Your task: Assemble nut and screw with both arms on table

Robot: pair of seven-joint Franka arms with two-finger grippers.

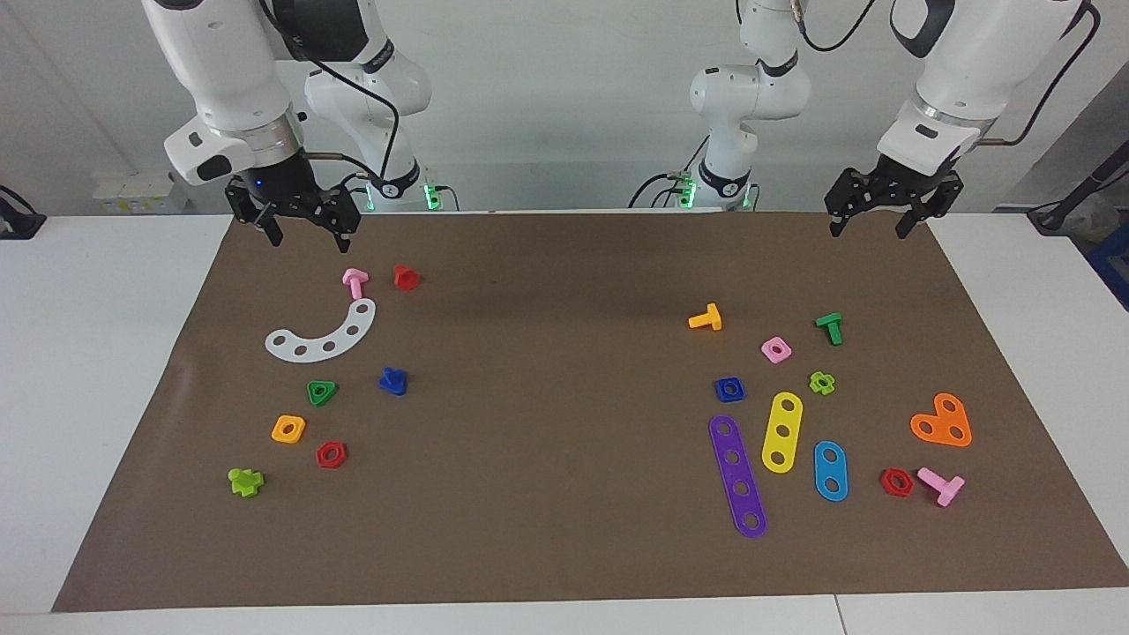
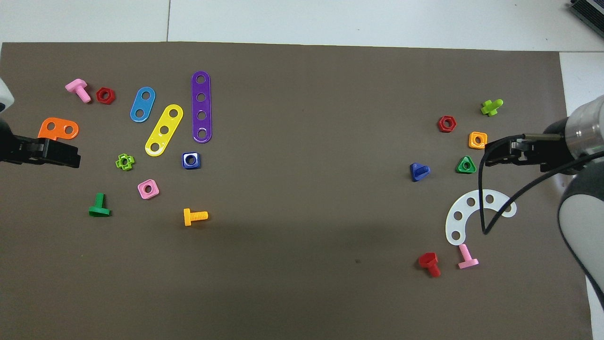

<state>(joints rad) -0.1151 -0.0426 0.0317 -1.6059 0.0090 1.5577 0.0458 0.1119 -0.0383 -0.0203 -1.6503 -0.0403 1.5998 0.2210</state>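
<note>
The dark-blue nut (image 1: 729,389) lies flat on the brown mat (image 1: 547,459) at the left arm's end, beside the purple strip; it also shows in the overhead view (image 2: 191,160). The dark-blue screw (image 1: 393,381) with a triangular head lies at the right arm's end, also in the overhead view (image 2: 419,171). My left gripper (image 1: 870,229) is open and empty, raised over the mat, well apart from the nut. My right gripper (image 1: 308,238) is open and empty, raised over the mat near the green triangular nut.
Near the nut lie a purple strip (image 1: 738,476), yellow strip (image 1: 781,431), blue strip (image 1: 830,470), pink nut (image 1: 776,349) and orange bolt (image 1: 706,318). Near the screw lie a green triangular nut (image 1: 321,392), white arc (image 1: 323,335), red bolt (image 1: 405,277) and orange nut (image 1: 288,429).
</note>
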